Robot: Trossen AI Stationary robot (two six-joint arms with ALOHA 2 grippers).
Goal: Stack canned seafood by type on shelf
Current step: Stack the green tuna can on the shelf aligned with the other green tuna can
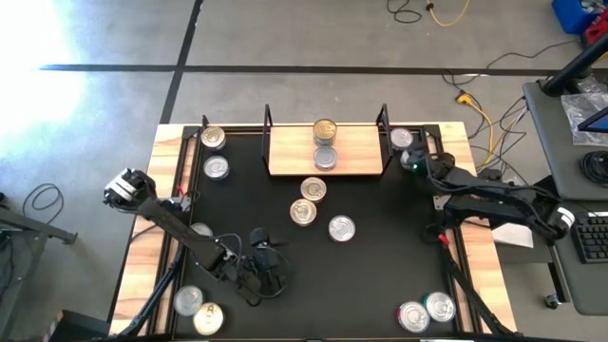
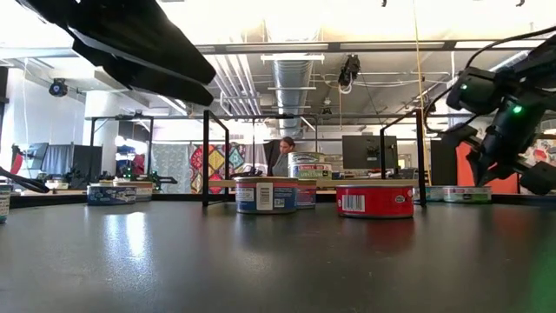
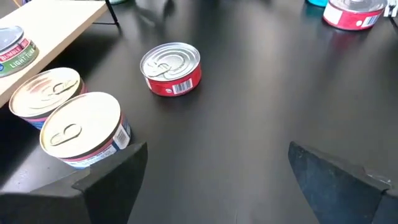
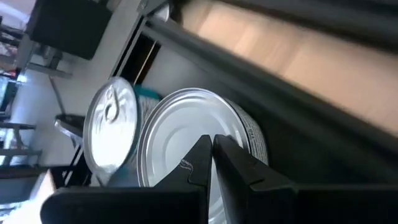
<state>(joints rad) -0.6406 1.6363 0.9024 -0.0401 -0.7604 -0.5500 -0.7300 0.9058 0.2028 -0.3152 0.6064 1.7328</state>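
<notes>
Left pincer point(image 1: 269, 258): fingers spread wide apart, empty, low over the table point(image 1: 380, 275) at about 7 o'clock.
Right pincer point(image 1: 410, 158): fingers pressed together, holding nothing, at 2 o'clock, its tips against a silver tin point(image 4: 186, 143) beside the shelf.
Shelf point(image 1: 361, 152): at 12 o'clock, carrying two stacked-looking tins point(image 1: 325, 142).
Loose tins point(image 1: 313, 204): three near the centre; others scattered along the table's edges.

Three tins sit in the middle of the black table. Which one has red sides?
The red-sided tin is the one farthest to the right in the high view. The other two tins have blue-and-white labels, and they sit touching each other.
</notes>
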